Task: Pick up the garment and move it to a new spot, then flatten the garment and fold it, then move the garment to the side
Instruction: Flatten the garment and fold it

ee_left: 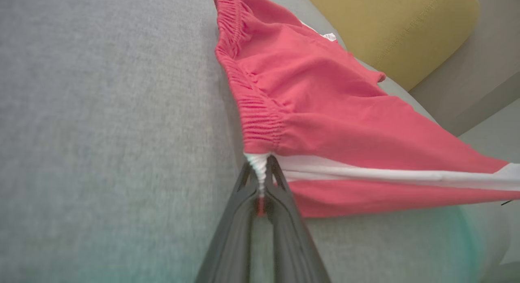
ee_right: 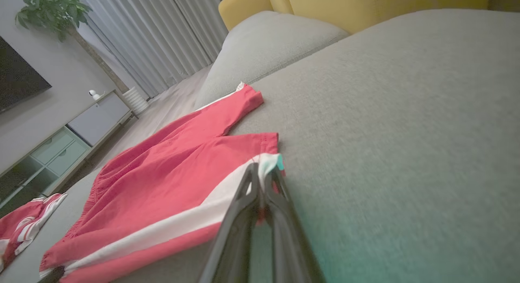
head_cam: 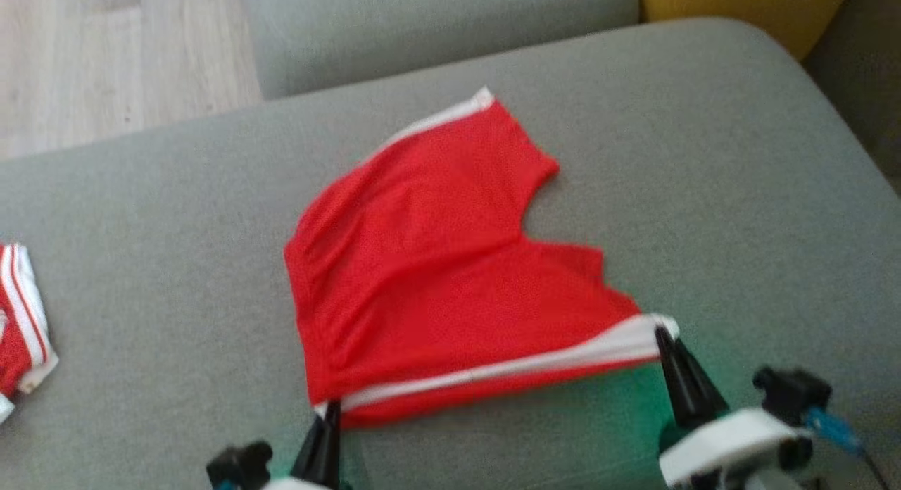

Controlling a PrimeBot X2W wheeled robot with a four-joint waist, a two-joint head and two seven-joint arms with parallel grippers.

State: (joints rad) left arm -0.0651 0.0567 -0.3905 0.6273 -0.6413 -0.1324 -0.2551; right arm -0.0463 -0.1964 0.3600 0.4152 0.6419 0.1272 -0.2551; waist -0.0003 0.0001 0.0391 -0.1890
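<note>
The garment (head_cam: 436, 265), a pair of red shorts with a white stripe (head_cam: 521, 367) down the side, is lying spread across the middle of the big grey cushion (head_cam: 704, 159). Its striped edge is facing the robot and is being held taut between the two grippers.

The left gripper (head_cam: 329, 412) is pinching the waistband end of that stripe; in the left wrist view its fingers (ee_left: 280, 185) are pressing together on a bunched bit of white cloth just below the gathered waistband (ee_left: 256, 112). The right gripper (head_cam: 665, 338) is gripping the other end, at the leg hem, its fingers (ee_right: 280, 189) clamping the white corner between them.

The far leg is resting flat on the cushion, pointing away from the robot.

Well off to the robot's left, a second red and white garment (head_cam: 21, 321) is sitting folded near the cushion's edge. A yellow cushion (head_cam: 732, 4) is showing at the far right, with wooden floor (head_cam: 105, 60) beyond on the left.
</note>
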